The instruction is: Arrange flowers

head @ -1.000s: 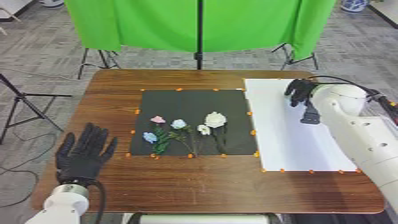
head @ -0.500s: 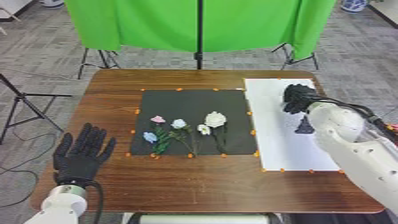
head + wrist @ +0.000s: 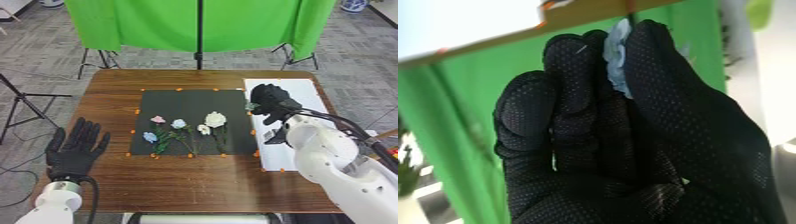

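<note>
Your right hand [image 3: 272,101] was closed round a soft, pale blue petalled bloom [image 3: 616,60], the petals pressed between the thumb and the fingers. That grip probably served to keep a light, pliable flower from slipping, though it could have creased the petals. In the head view you had this hand right of centre in the upper half, near the border where the black square sheet [image 3: 194,102] met the long white sheet [image 3: 306,92]; whether the flower touched either, you could not tell.

On the black sheet, left of and below that hand, you had a loose row: a small pink bloom [image 3: 157,119], a blue bloom [image 3: 149,136] below it, a whitish-blue bloom [image 3: 179,123], a small white bloom [image 3: 204,129] and a large, full white bloom [image 3: 215,119]. Their heads lay towards the top of the frame and their stems towards the bottom, likely so that they read as one bouquet. The held flower probably belonged with them, and your next move called for a gentle lowering that dragged no stem.

Your left hand [image 3: 71,159] hung at the lower left, fingers straight and spread, apparently waiting beside the black sheet above the brown wooden surface [image 3: 195,187].
</note>
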